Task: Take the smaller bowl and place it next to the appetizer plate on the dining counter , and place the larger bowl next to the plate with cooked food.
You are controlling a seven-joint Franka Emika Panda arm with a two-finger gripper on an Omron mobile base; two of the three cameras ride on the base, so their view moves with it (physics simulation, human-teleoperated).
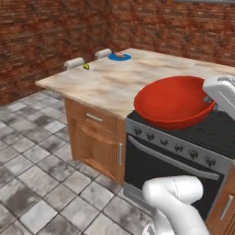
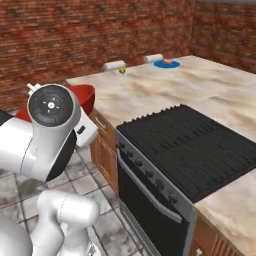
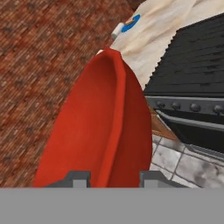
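One marbled dining counter (image 1: 114,80), black stove (image 2: 195,145), brick walls (image 1: 46,32)

Larger bowl (image 1: 172,102) up off the surfaces, at the stove's (image 1: 183,137) near left corner.

Held by its rim between the gripper's (image 3: 111,177) fingertips, tilted on edge in the hand view. Beyond it, the dining counter (image 1: 124,78) stretching away left of the stove. At the counter's far end, the plate with cooked food (image 1: 120,56); left of that, a small round food item (image 1: 86,66), well apart from the bowl. Two chair backs behind those at the far edge.
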